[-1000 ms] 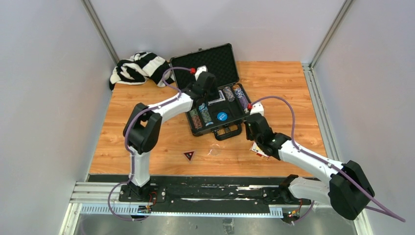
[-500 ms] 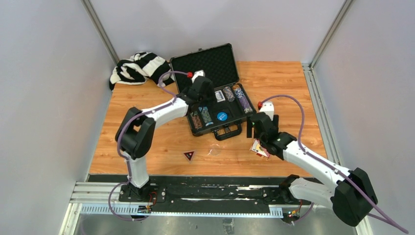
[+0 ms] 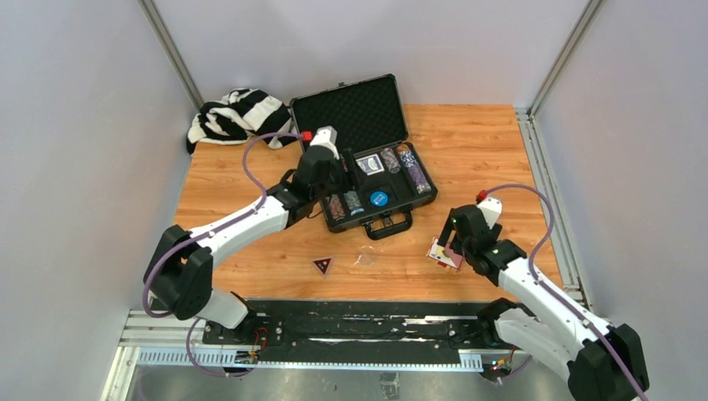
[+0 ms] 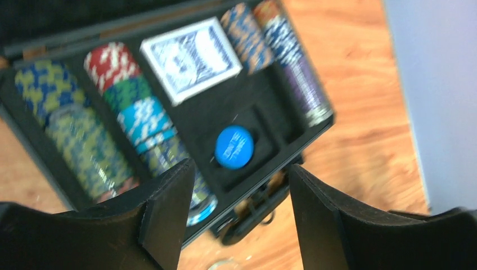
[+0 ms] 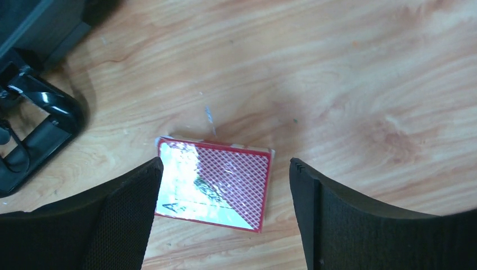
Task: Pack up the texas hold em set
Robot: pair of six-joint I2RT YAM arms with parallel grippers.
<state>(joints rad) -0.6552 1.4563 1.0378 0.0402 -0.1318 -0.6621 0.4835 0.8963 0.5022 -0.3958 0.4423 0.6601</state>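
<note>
The wooden table (image 3: 467, 142) has a smooth, pale-grained top, and the black hard case (image 3: 415, 194) lies open toward its back, with its egg-crate foam lid (image 3: 351, 104) raised and its looped plastic handle (image 3: 390, 225) facing the arms. A soft, crumpled black-and-white striped cloth (image 3: 238, 113) sits off the case's left corner. The left gripper (image 4: 236, 219) hovers over the case's left side, its fingers parted and empty. The right gripper (image 5: 225, 214) is nearer to the loose item: its jaws are spread wide with nothing between them, directly above a red-backed card deck (image 5: 216, 183). That deck lies flat on the bare wood, just right of the handle and outside the case. It is a thin rectangular box with a glossy, probably cellophane, skin. Its long axis runs roughly from one finger toward the other with a slight skew, so closing here would likely pinch its short ends. From there the case lies up and to the left. Inside the case are ridged multicoloured chip stacks (image 4: 140, 118) lying on their sides in channels, a blue-backed deck (image 4: 191, 56) in its recess, and a flat round blue disc (image 4: 234, 147). A small dark triangular marker (image 3: 323, 265) rests on the table near the front.
</note>
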